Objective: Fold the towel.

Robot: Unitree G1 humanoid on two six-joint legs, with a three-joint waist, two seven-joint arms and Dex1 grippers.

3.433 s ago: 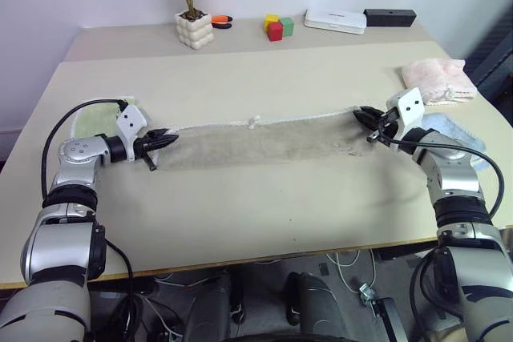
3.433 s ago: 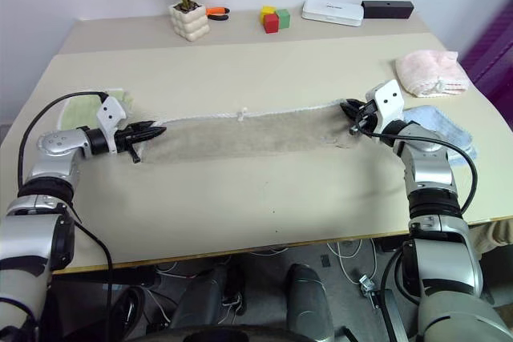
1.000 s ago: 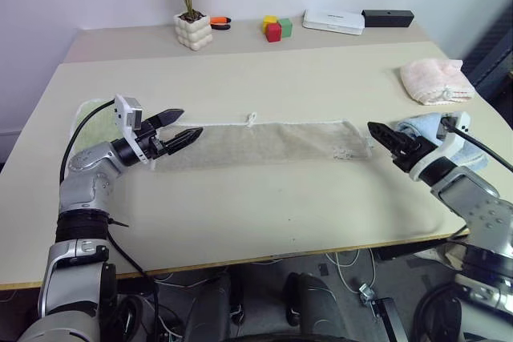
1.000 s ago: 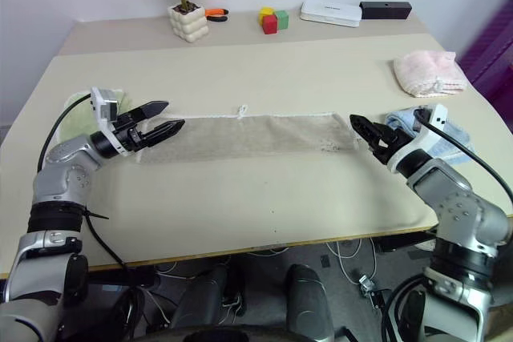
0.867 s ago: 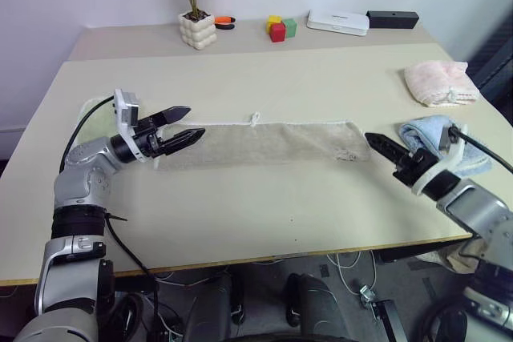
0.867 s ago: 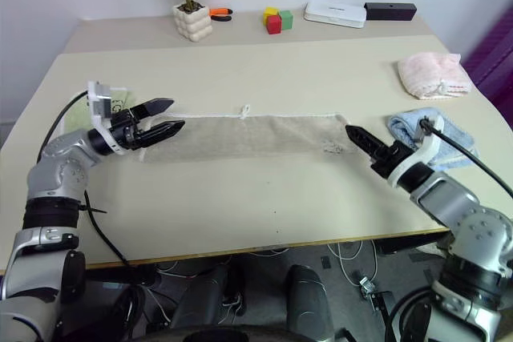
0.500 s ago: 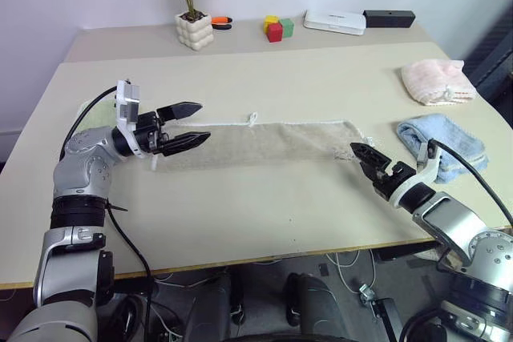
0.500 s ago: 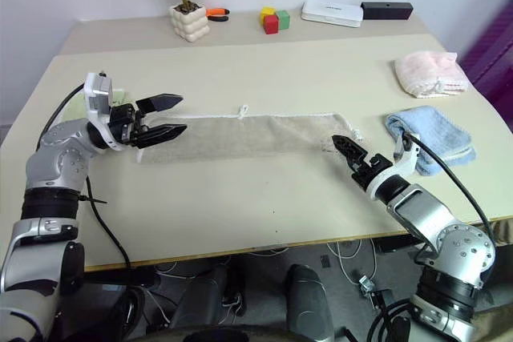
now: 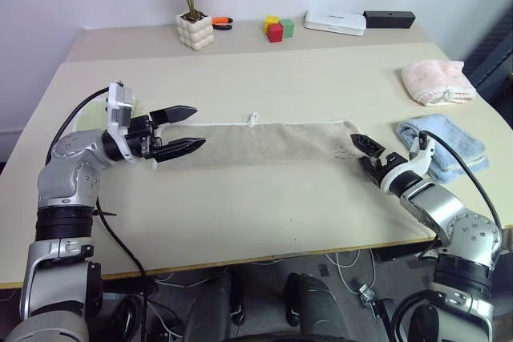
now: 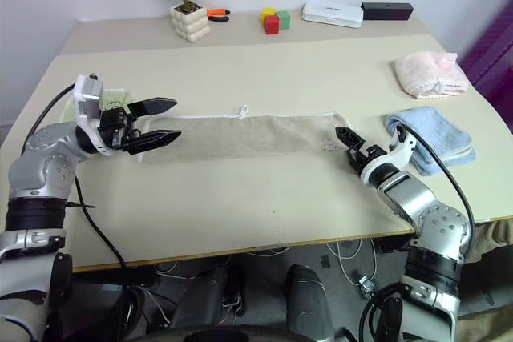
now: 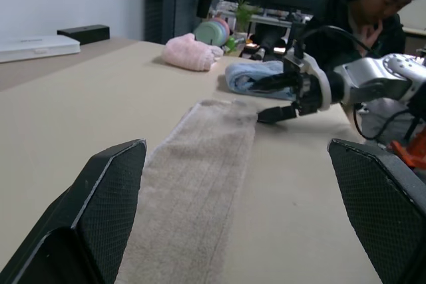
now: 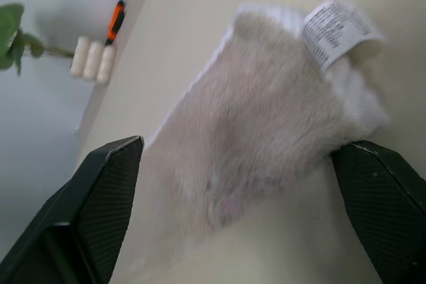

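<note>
Towel [image 9: 264,143] lies flat mid-table, long axis parallel to the table's front edge — right gripper [image 9: 365,150], jaws spread, sits at its right end and nearest it, while left gripper [image 9: 183,127], jaws spread, hovers over the left end.

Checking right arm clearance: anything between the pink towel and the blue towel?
Nothing. In the left eye view, the pink towel and the blue towel are apart, with a bare strip of table between them.
</note>
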